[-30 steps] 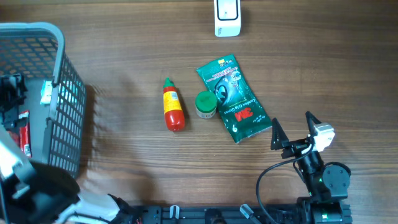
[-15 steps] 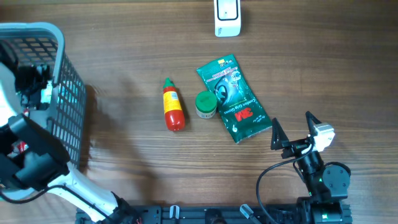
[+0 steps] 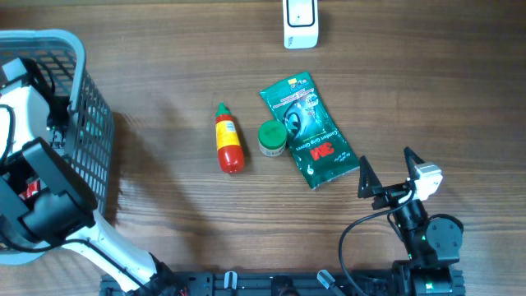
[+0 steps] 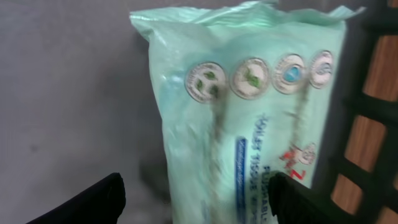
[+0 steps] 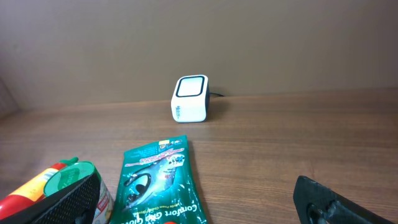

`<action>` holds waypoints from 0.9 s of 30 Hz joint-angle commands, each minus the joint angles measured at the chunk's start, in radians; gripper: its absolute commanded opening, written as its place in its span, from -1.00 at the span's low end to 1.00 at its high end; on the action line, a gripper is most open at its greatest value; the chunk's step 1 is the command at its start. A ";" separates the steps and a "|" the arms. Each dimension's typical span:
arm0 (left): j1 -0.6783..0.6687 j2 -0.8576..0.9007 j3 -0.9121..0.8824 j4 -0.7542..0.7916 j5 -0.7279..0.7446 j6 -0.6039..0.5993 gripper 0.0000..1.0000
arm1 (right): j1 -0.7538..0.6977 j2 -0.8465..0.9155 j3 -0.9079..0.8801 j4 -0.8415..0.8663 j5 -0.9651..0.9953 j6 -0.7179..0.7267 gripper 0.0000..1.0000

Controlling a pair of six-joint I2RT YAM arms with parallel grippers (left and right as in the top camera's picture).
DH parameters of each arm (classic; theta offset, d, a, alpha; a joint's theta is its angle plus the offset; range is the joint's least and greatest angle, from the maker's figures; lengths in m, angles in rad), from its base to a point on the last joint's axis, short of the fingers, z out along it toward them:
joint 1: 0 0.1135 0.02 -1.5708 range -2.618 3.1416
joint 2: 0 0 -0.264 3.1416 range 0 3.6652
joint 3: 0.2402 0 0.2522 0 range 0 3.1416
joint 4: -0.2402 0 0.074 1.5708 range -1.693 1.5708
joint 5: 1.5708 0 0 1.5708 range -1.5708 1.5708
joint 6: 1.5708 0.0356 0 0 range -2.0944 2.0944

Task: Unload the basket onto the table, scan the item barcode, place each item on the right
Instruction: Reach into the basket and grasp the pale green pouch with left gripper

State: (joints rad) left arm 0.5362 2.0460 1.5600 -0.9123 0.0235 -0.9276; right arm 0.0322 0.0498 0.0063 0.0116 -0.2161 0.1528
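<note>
Overhead: left arm (image 3: 37, 193) now reaches into the basket (image 3: 82, 123). A second ago it sat lower at the frame edge, mostly outside. Items on the tabletop (image 3: 164, 230) and the right arm (image 3: 427, 238) haven't moved.
Left wrist: left end effector (image 4: 196, 193) has its fingers (image 4: 93, 202) spread, straddling a pale green tissue pack (image 4: 249, 124) straight ahead. One finger overlaps the pack edge and the other shows a gap. Nothing pinched yet.
Item: tissue pack lies against the grey inside of the basket, with mesh just beside the end effector. Printed face is toward the camera and blurry, no barcode visible.
Right end effector (image 3: 386, 168): fingers wide apart, empty. Green 3M pouch (image 3: 311, 131) is just ahead of it, and the green-lidded jar (image 3: 272, 138) and red sauce bottle (image 3: 228, 141) are ahead-left.
Scanner (image 3: 300, 20): far ahead of the right end effector, well apart from the left one.
Meaning: my read is the approach into the basket is done and the grasp is pending. Scan not begun.
Next: close on the pack, lift it clear of the basket wall, carry it to the scanner, find the barcode face.
Risk: soft wrapper may slip or crumple, and the mesh is close to one finger.
</note>
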 commanded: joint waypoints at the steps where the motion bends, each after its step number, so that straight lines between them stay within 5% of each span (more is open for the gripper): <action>1: 0.005 0.016 -0.064 0.055 -0.021 -0.009 0.51 | 0.005 0.001 -0.001 0.003 0.007 0.006 0.99; 4: 0.005 0.016 -0.102 0.097 -0.021 -0.019 0.39 | 0.005 0.001 -0.001 0.003 0.007 0.006 1.00; 12: 0.005 0.013 -0.120 0.097 -0.021 -0.023 -0.92 | 0.005 0.001 -0.001 0.003 0.007 0.006 0.99; 18: 0.008 -0.073 -0.120 0.049 -0.022 -0.019 -0.92 | 0.005 0.001 -0.001 0.003 0.007 0.006 0.99; 27: 0.121 -0.449 -0.120 -0.106 -0.025 0.000 -0.92 | 0.005 0.001 -0.001 0.003 0.007 0.006 1.00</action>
State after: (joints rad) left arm 0.6075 1.7653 1.4334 -0.9802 0.0227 -0.9489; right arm 0.0322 0.0498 0.0063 0.0113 -0.2161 0.1532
